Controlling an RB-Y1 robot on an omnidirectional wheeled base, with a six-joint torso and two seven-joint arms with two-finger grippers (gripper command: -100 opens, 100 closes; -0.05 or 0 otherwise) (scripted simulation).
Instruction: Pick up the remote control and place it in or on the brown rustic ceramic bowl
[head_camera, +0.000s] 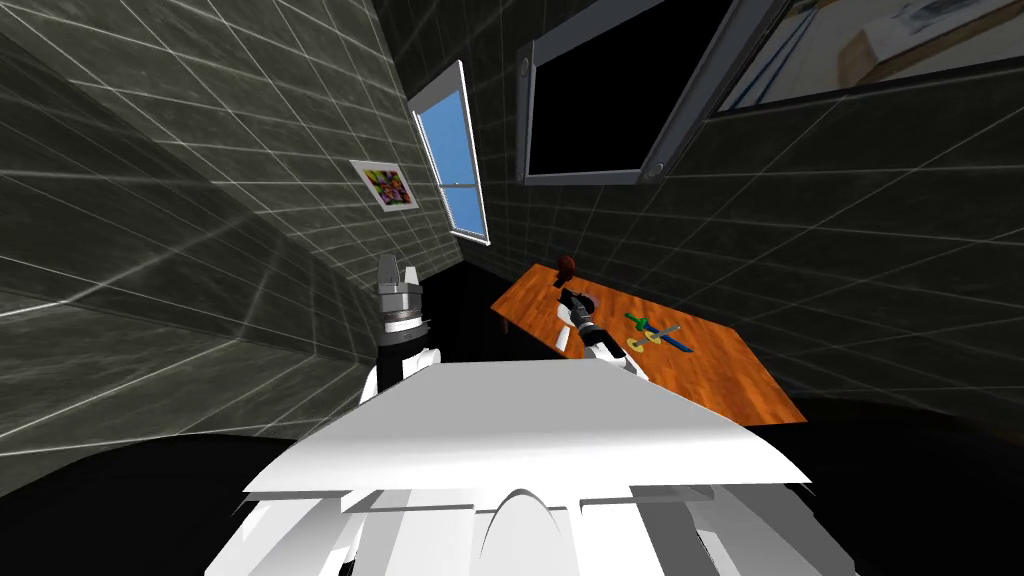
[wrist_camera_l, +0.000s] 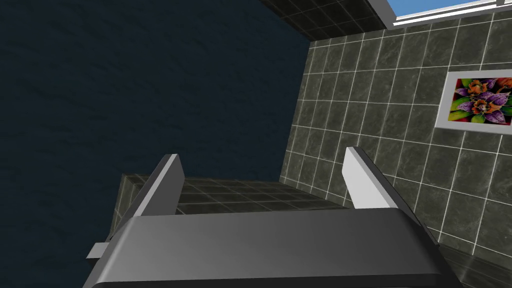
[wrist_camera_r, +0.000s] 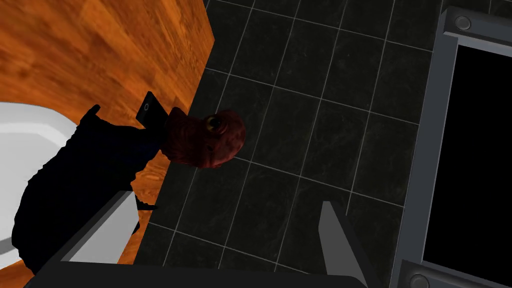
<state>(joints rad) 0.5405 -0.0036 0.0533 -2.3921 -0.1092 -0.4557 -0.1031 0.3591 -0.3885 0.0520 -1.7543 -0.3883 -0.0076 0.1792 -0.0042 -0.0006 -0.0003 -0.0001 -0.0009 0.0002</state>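
- The room is rendered dim, and the dark tiled walls (head_camera: 150, 250) are barely lit.
- Brightness is supplied by the blue window (head_camera: 455, 165) and the vivid orange bench (head_camera: 720, 370).
- Wall lines are splayed toward the corners by the wide lens.
- The bowl (wrist_camera_r: 205, 137) is left dark, its colour muted.

walls (head_camera: 150, 250): dark tiles | window (head_camera: 455, 165) (blue sky) | picture (head_camera: 385, 186): floral | table (head_camera: 740, 380): orange wood

Wooden table (head_camera: 720, 375); colourful items (head_camera: 655, 335) on it; flower picture (wrist_camera_l: 477, 102).
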